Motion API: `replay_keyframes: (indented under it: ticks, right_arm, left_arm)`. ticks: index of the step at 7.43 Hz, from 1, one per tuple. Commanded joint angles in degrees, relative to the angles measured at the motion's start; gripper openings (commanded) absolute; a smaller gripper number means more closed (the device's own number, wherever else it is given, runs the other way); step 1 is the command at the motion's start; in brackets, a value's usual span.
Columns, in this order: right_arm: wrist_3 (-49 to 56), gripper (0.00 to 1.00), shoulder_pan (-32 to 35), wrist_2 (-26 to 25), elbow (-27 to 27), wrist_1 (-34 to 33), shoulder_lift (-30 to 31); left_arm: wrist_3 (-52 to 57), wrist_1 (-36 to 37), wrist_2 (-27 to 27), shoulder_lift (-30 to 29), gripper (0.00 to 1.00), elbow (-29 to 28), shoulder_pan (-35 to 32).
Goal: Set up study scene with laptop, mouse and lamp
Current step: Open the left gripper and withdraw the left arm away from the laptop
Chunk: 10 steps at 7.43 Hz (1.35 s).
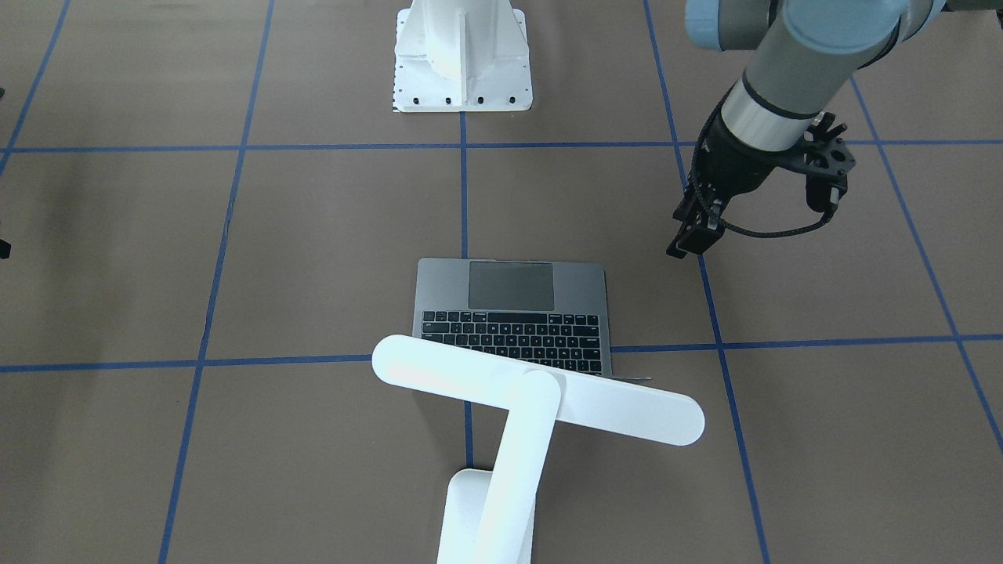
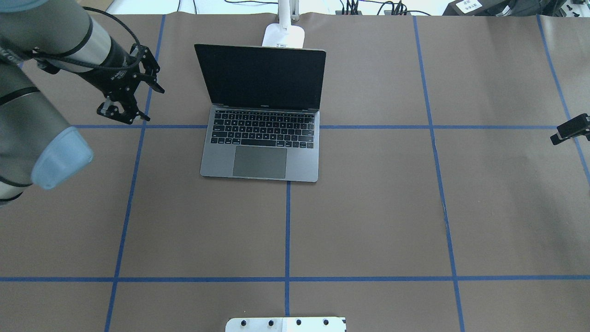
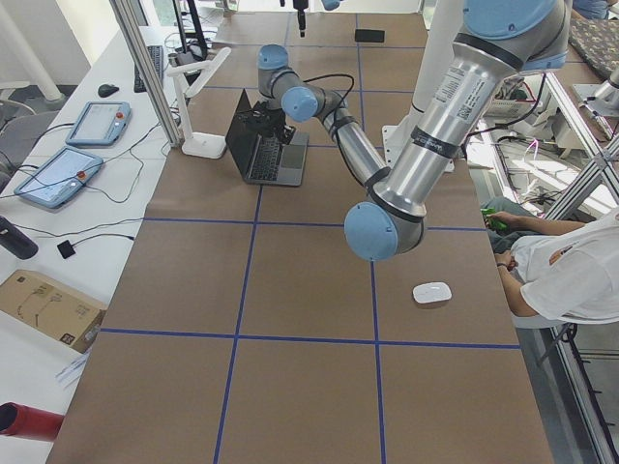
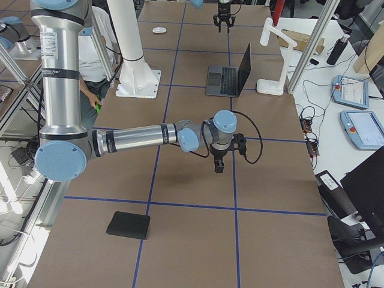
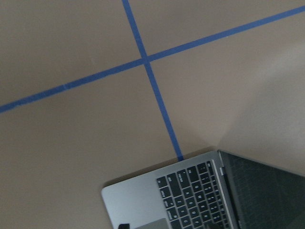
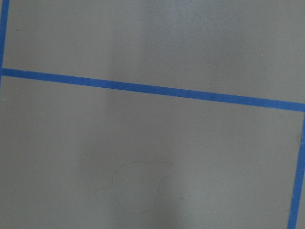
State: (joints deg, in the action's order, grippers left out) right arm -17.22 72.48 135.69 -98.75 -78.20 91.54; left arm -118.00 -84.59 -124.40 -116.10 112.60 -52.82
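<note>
One laptop (image 2: pixel 260 154) near left claw (image 2: pixel 122 116)

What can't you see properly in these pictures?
Lamp: front-facing view's bottom edge cuts off its base; overhead, the top edge cuts off most of it.
Mouse: only a tiny white blob in the side views.
Right gripper: cut off by the overhead view's right edge, so open or shut is unclear.
</note>
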Motion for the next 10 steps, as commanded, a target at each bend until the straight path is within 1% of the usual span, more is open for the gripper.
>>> replay_keyframes:
  ticks: [1, 2, 3, 4, 5, 6, 7, 8, 9, 10]
  right_arm:
    - [0.43, 0.99, 0.12, 0.19, 0.13, 3.05, 3.11]
    - [3.92, 0.99, 0.21, 0.10, 0.31, 4.96, 4.60]
    - [8.48, 0.99, 0.21, -0.07, 0.74, 5.94, 6.18]
    - [12.44, 0.99, 0.55, -0.07, 0.75, 5.95, 7.41]
    - [17.52, 0.99, 1.51, -0.07, 1.53, 5.86, 8.04]
    - [20.88, 0.99, 2.57, 0.01, 2.84, 5.86, 8.13]
    - [22.48, 0.99, 3.10, 0.02, 4.25, 5.86, 8.04]
    - [25.37, 0.99, 3.54, 0.10, 5.31, 5.51, 8.04]
    - [30.44, 0.99, 5.20, 0.89, 8.02, 4.99, 8.04]
    - [37.11, 0.98, 6.69, 2.03, 11.09, 4.90, 8.39]
  left_arm:
    - [21.29, 0.04, -1.19, 11.19, 0.99, 7.96, -0.71]
    - [29.32, -0.14, -1.19, 14.64, 0.99, 8.94, -1.23]
    - [40.89, -0.40, -1.28, 19.28, 0.99, 10.95, -3.41]
    - [56.93, -0.66, -2.24, 24.90, 0.99, 12.28, -9.09]
    - [74.84, -0.58, -8.69, 29.48, 1.00, 11.16, -14.45]
    - [90.33, -0.67, -10.58, 32.83, 1.00, 9.06, -19.82]
    - [101.45, -0.67, -10.77, 35.39, 1.00, 6.86, -23.44]
    - [109.56, -0.67, -10.43, 36.54, 1.00, 3.88, -26.26]
    - [112.52, -0.58, -10.68, 36.55, 1.00, 2.11, -28.03]
    - [112.55, -0.58, -10.86, 36.55, 1.00, 1.75, -28.04]
